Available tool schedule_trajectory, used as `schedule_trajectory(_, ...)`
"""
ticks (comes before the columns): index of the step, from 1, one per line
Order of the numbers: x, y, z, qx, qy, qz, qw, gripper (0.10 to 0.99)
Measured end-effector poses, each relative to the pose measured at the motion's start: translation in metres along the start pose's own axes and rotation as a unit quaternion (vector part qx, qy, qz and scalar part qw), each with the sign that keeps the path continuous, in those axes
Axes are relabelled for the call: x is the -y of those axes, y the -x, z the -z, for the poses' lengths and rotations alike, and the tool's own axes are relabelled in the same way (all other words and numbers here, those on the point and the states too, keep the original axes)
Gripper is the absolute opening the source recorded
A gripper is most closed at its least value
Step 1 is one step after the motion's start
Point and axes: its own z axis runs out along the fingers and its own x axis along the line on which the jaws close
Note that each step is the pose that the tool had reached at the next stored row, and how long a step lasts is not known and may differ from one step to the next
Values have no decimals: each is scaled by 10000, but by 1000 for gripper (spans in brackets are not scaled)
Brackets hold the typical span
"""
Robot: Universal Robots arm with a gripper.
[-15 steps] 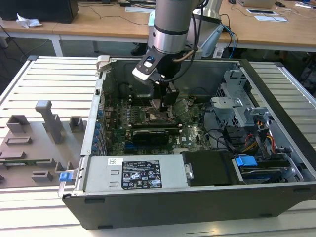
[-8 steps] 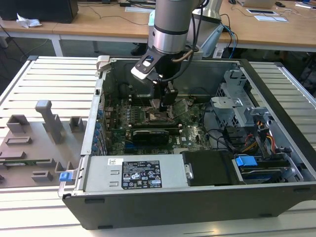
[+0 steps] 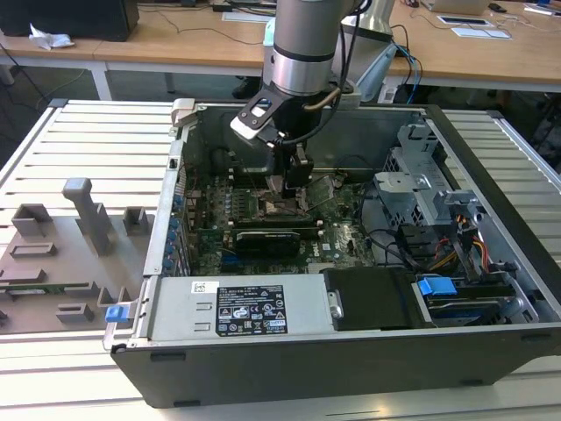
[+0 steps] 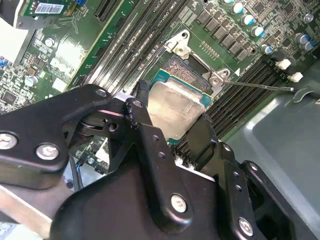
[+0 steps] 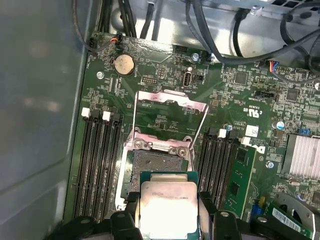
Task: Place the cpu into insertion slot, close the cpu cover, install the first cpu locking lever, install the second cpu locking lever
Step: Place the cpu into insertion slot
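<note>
Your pincer (image 5: 169,212) is clenched on the cpu (image 5: 167,205), with one finger on each of two opposite edges. In both wrist views the chip hangs over the near part of the insertion slot (image 5: 156,161), and the slot's dark centre shows partly uncovered beyond it. I cannot tell whether the chip touches the slot's rim. The cpu cover (image 5: 170,106) stands swung up and away, so nothing blocks the opening.

The main risk, as I judge it, is misalignment. The chip looks offset from the socket rather than square over it. If it goes down like that, an edge could land on the silvery rim or on the contact field and damage it. A skewed chip would also sit tilted, and the cover could not seat on it.

Watch the fingers (image 4: 135,112) too. They flank the chip closely, and the memory slots (image 5: 100,160) run along both sides of the socket on the green board (image 5: 235,95), so a finger may catch there. A slip in the grip would drop the chip crooked.
</note>
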Motion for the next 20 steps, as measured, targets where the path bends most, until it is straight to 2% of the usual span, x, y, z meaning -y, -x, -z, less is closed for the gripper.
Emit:
schedule_trajectory(3, 0, 0, 0, 5, -5, -297, 9996, 545)
schedule_trajectory(5, -1, 0, -1, 25, -10, -472, 9989, 545)
schedule_trajectory(8, 0, 0, -1, 36, -13, -603, 9982, 545)
schedule_trajectory(16, 0, 0, -2, 38, -17, -813, 9967, 545)
schedule_trajectory(20, -1, 0, -3, 38, -18, -827, 9966, 545)
